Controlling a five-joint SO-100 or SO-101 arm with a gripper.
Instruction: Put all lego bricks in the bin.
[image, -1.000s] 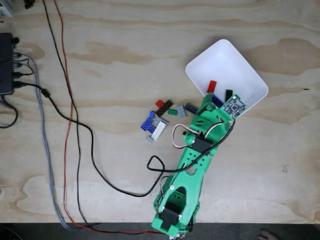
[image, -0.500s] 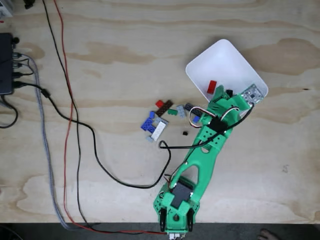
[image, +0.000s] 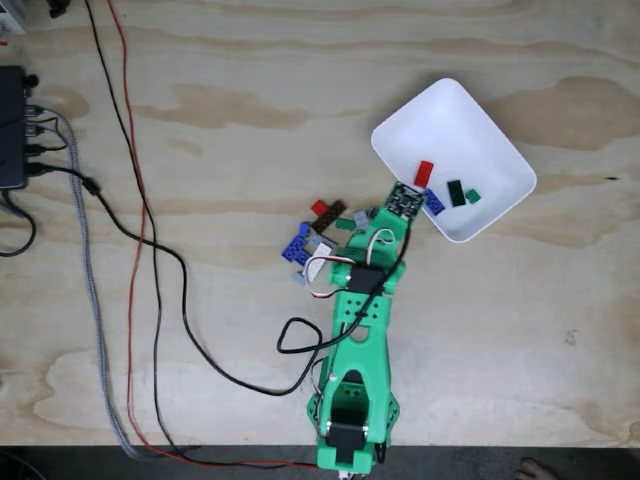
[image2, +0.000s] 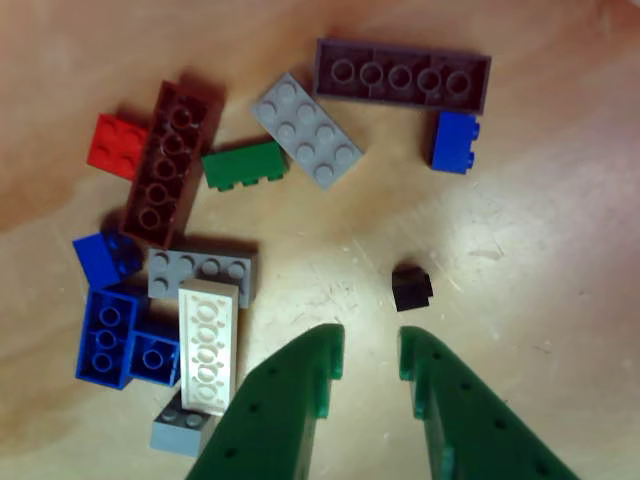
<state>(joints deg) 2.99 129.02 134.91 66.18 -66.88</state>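
Observation:
In the other view my green gripper (image2: 368, 350) hangs nearly closed over the table with nothing between its fingers. A tiny black brick (image2: 411, 287) lies just ahead of the right fingertip. Beyond it are loose lego bricks: a white plate (image2: 208, 345), grey bricks (image2: 305, 130), a brown one (image2: 170, 163), a red one (image2: 118, 145), a green one (image2: 245, 165), blue ones (image2: 105, 335) and a dark long plate (image2: 402, 75). In the fixed view the white bin (image: 470, 125) holds a red brick (image: 424, 172), a blue one (image: 434, 202) and two green ones (image: 462, 193). The arm (image: 360, 300) reaches over the pile (image: 310, 235), just left of the bin.
Black, red and grey cables (image: 140, 230) run down the left half of the plywood table, and one black cable loops near the arm's base (image: 295, 335). A black box (image: 12, 125) sits at the left edge. A foot (image: 540, 468) shows at the bottom right.
The arm has swung left from above the bin to above the loose pile. A small green brick now shows in the bin's near corner.

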